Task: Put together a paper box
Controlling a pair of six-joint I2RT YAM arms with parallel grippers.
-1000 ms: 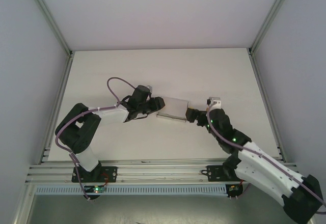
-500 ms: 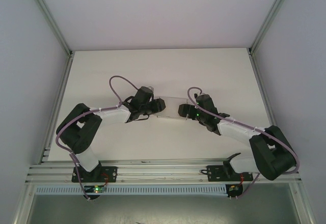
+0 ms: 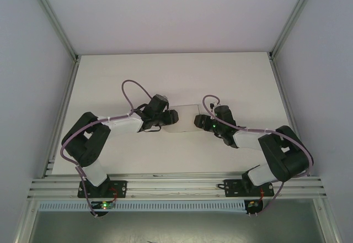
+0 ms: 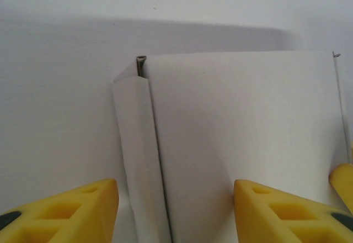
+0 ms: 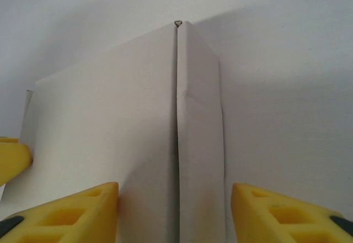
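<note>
Paper box [image 3: 186, 114] on your bench [image 3: 231, 77], flanked at both ends.
Your left gripper [image 4: 176, 192] and right gripper [image 5: 174, 194] each stand with jaws apart, a box fold between them.

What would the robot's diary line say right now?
paper box: on table | left gripper: open, straddling one folded end | right gripper: open, straddling the opposite folded end
</note>
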